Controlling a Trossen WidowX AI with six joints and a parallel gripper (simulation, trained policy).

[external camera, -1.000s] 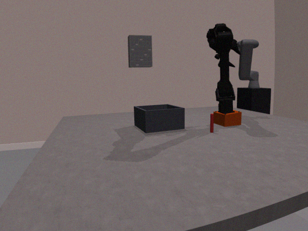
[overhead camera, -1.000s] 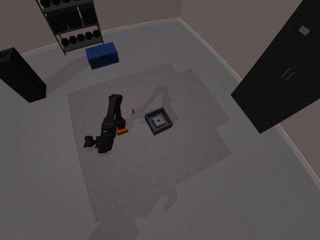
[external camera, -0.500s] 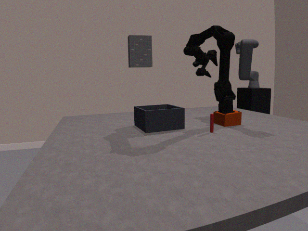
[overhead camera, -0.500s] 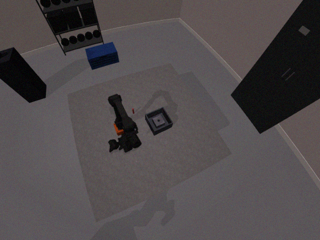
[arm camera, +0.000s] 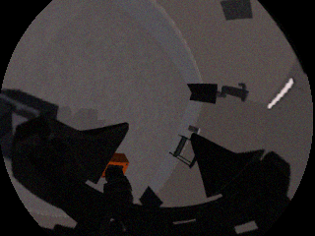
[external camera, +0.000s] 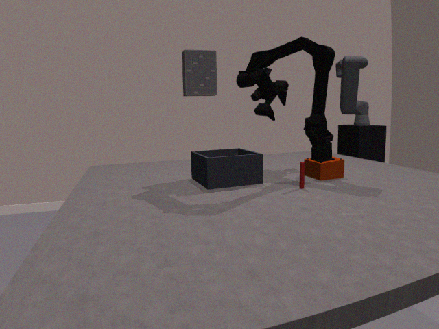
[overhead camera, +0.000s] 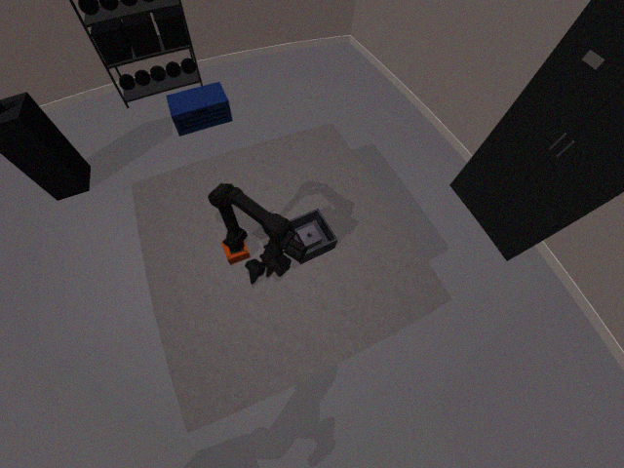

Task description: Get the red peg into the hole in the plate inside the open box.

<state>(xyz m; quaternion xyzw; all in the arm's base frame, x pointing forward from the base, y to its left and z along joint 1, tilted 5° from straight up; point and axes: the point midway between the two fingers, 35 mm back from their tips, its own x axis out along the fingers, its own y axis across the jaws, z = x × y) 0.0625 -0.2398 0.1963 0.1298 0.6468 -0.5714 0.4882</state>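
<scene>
The red peg (external camera: 302, 175) stands upright on the grey surface (overhead camera: 322, 322) (external camera: 212, 255) (arm camera: 133, 64), near the orange base block (overhead camera: 239, 255) (external camera: 329, 168) (arm camera: 118, 159) of the black arm (overhead camera: 249, 206) (external camera: 321, 85) and outside the box; in the exterior view its upper part shows against the side of that block. The end effector (overhead camera: 264, 272) (external camera: 279, 112) (arm camera: 160, 131) is released, its two fingers spread wide with nothing between them, and it hangs tilted in the air, well above the surface and apart from the peg. The dark open box (overhead camera: 329, 245) (external camera: 234, 171) (arm camera: 36, 101) rests on the surface, well apart from the peg. From the top, a light square plate (overhead camera: 315, 241) with a small dark hole shows at the bottom of the box, and part of the arm covers one side of the box. The peg cannot be made out in the top view or the wrist view. The arm rises from the orange base block, bends over at its highest joint and reaches out toward the side where the box lies.

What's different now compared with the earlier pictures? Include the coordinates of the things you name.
The arm has swung from beside its orange base (overhead camera: 239, 257) (external camera: 324, 170) (arm camera: 118, 158) toward the box (overhead camera: 329, 246) (external camera: 234, 171), carrying the open claw (overhead camera: 261, 276) (external camera: 278, 112) (arm camera: 160, 131) with it. Nothing was taken hold of. The red peg (external camera: 302, 175) still stands upright on the table, and the box and base stayed put.
</scene>
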